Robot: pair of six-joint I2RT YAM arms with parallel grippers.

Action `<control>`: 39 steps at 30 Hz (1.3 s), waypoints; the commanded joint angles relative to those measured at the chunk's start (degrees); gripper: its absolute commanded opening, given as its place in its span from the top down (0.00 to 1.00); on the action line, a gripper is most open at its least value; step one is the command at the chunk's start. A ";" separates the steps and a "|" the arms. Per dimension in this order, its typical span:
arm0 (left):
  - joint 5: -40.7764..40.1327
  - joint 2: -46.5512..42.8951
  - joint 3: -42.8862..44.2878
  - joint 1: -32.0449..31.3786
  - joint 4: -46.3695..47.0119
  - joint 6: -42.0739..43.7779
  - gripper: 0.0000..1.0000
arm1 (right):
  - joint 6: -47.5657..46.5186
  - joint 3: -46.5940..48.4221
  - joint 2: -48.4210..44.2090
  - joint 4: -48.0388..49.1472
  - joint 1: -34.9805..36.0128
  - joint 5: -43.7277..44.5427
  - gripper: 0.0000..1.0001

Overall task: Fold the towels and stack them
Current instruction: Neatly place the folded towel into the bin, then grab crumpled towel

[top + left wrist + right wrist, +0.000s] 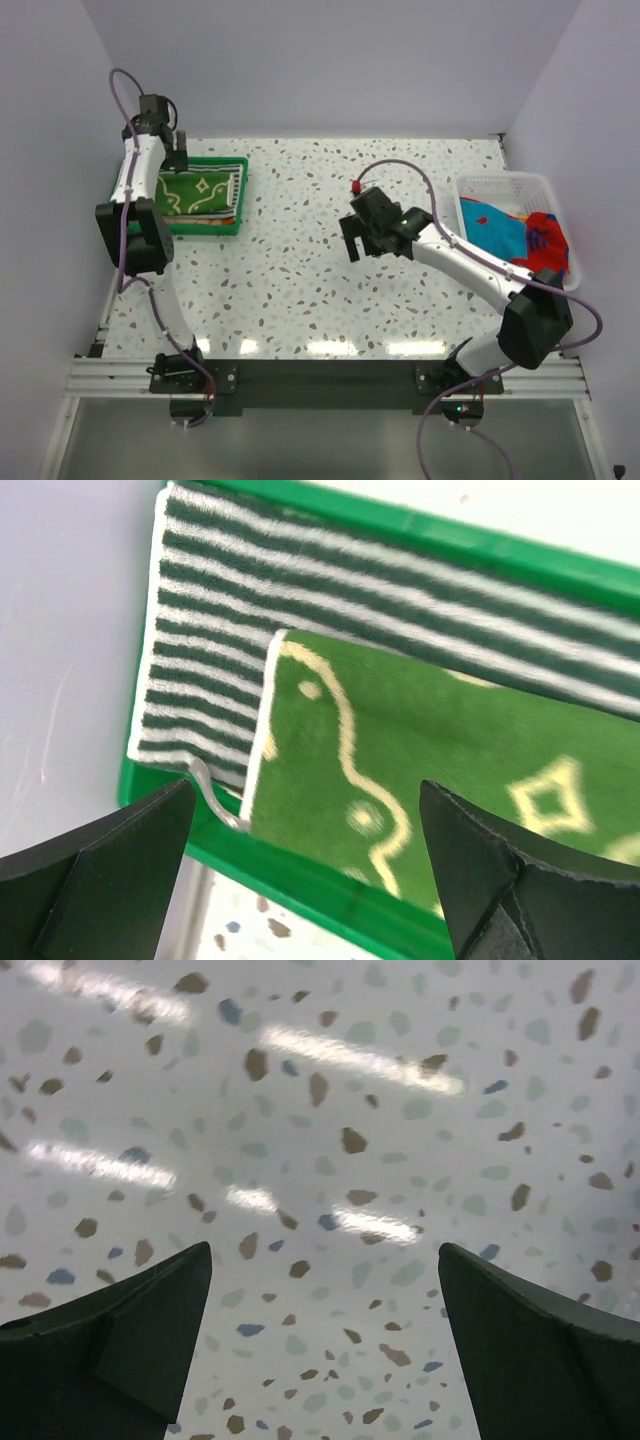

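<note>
The whole table (300, 250) is taken in by the top view, which is set high above and behind the arm bases and tilted down toward the far wall. The left wrist view is shot from pretty close, past the left jaws spread wide at its bottom corners. It is pointed at a corner of the green tray (450, 538), where the green towel (340, 750) is laid over the striped towel (220, 610). That tray, by the table's left edge, is shared with the top view. The right wrist view is aimed down at bare speckled table near the middle, framed by the right jaws.
</note>
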 commanded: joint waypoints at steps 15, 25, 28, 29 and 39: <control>24.90 -57.90 -61.86 -21.09 29.08 -16.20 0.00 | 7.07 6.30 -2.67 -3.32 -46.73 18.78 0.04; 26.21 -61.52 -73.66 -23.39 34.54 -14.97 0.00 | 11.73 0.68 9.54 1.59 -55.53 16.59 0.10; 26.48 -60.91 -73.75 -23.47 34.63 -14.97 0.00 | 12.09 -1.17 11.83 4.05 -55.80 14.13 0.18; 26.39 -60.82 -73.83 -23.47 34.63 -14.88 0.00 | 12.09 -1.78 13.32 4.58 -55.80 13.60 0.20; 26.30 -59.32 -74.01 -23.47 35.06 -14.79 0.00 | 9.19 -3.10 14.31 6.61 -55.97 13.77 1.00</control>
